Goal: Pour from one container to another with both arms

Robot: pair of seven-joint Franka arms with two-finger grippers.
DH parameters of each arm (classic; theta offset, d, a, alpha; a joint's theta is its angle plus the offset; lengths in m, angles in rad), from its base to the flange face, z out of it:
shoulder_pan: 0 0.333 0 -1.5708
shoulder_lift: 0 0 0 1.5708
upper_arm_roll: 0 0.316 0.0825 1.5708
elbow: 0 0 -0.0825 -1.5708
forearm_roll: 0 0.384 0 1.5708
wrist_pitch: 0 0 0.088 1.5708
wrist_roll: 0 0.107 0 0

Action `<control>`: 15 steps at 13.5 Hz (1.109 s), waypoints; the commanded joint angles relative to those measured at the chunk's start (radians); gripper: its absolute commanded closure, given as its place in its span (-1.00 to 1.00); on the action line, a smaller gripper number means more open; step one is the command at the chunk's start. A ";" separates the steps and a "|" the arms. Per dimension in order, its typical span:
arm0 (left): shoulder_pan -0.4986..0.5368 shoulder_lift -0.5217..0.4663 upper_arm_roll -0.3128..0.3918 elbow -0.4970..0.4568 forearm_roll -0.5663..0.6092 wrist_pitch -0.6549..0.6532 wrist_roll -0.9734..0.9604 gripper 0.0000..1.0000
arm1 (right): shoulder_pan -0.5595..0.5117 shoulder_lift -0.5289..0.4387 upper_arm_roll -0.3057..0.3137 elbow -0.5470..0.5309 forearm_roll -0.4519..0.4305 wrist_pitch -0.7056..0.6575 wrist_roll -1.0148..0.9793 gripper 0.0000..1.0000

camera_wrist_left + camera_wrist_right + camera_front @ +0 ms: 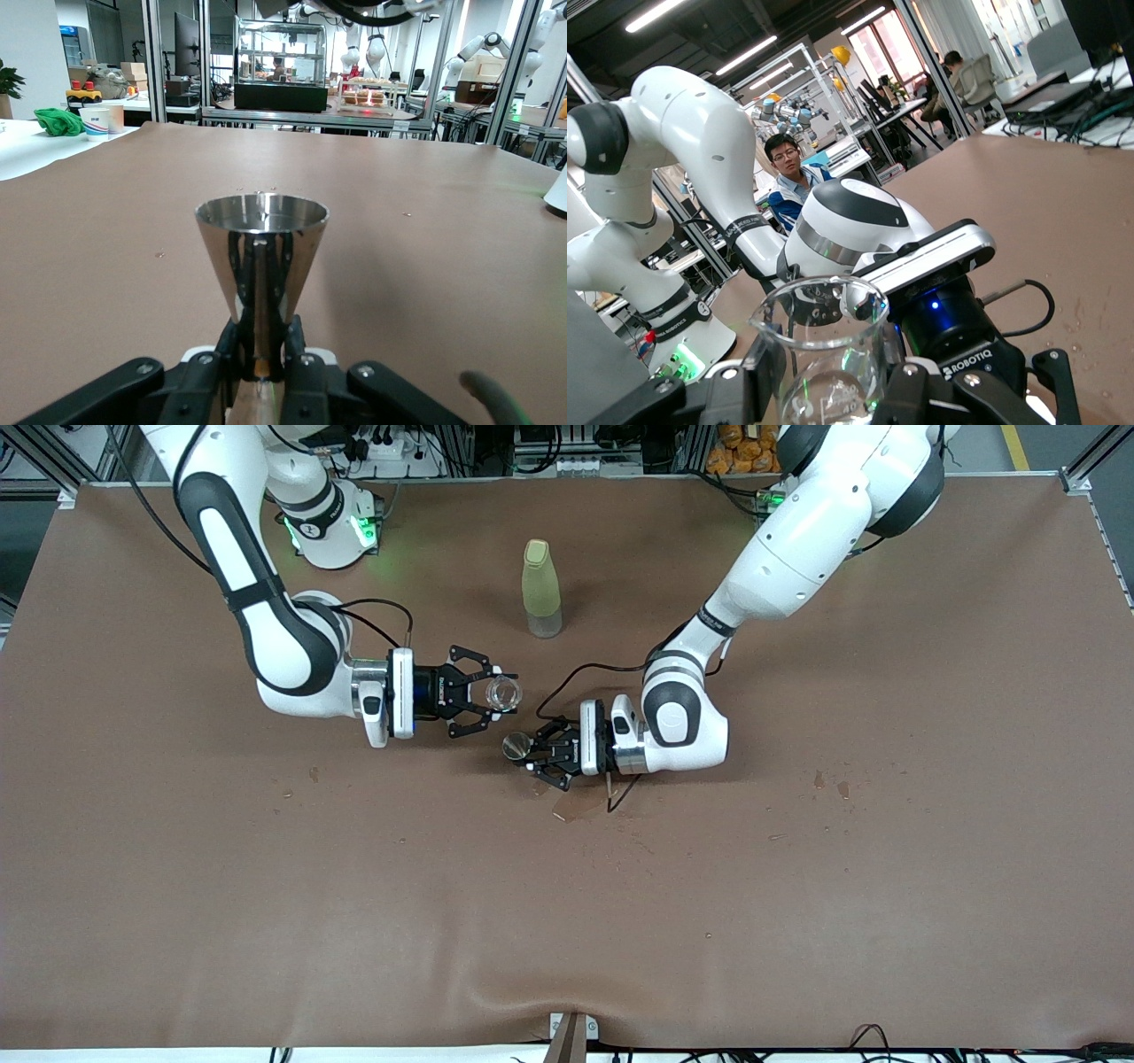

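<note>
The right gripper is clamped on the glass cup, held up w/ its mouth open and about level. It hangs above and beside the steel jigger, approx. between jigger and yellow-green bottle. The left gripper pinches the jigger's waist, keeping it upright as receiver, probably just before tilting.
</note>
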 commanded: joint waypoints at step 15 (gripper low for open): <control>-0.003 -0.012 -0.001 0.003 -0.053 0.005 0.051 1.00 | 0.053 -0.023 -0.005 0.003 0.029 0.078 0.377 1.00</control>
